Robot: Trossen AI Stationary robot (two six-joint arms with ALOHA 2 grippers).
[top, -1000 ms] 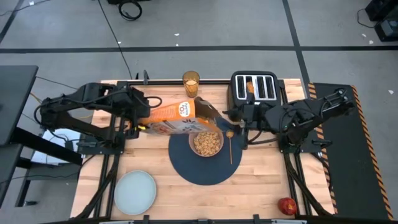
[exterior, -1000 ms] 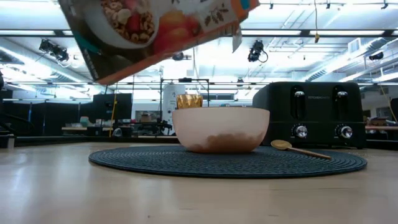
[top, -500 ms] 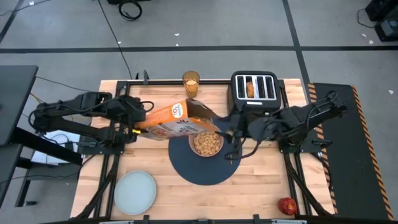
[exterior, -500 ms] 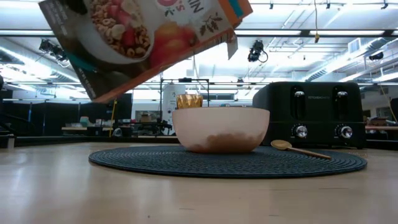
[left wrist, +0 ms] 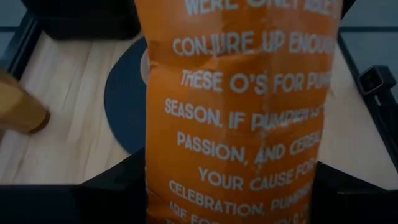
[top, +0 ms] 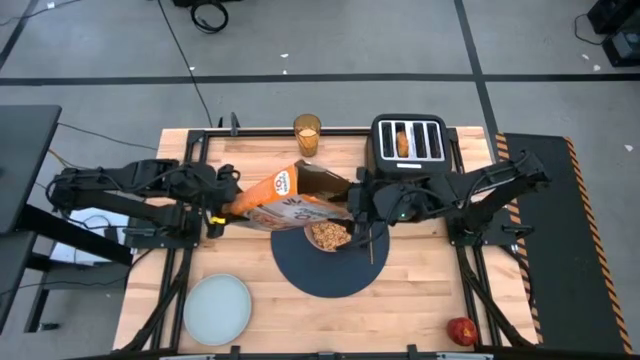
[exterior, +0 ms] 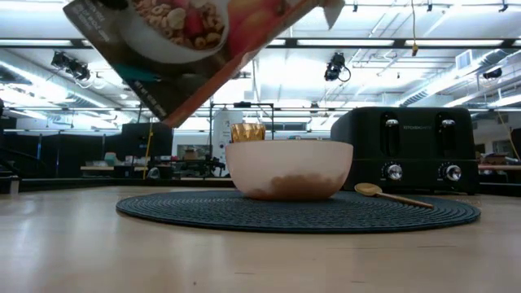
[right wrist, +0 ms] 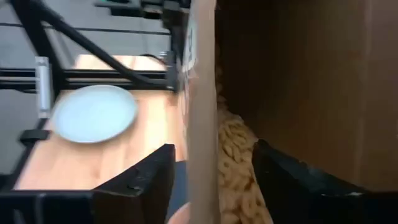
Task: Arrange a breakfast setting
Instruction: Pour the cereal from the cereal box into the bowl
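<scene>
I am holding the left gripper (top: 222,200) clamped on the cereal box (top: 283,198), tipping it over the pinkish bowl (exterior: 289,169) to pour. The right gripper (top: 358,200), fingers apart, is straddling the box's open flap. The bowl, holding cereal, is sitting mid-mat (top: 330,275).

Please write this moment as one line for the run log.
left claw: holds cereal box, tilted over bowl | right claw: at box's open end | bowl: cereal inside, on mat
</scene>
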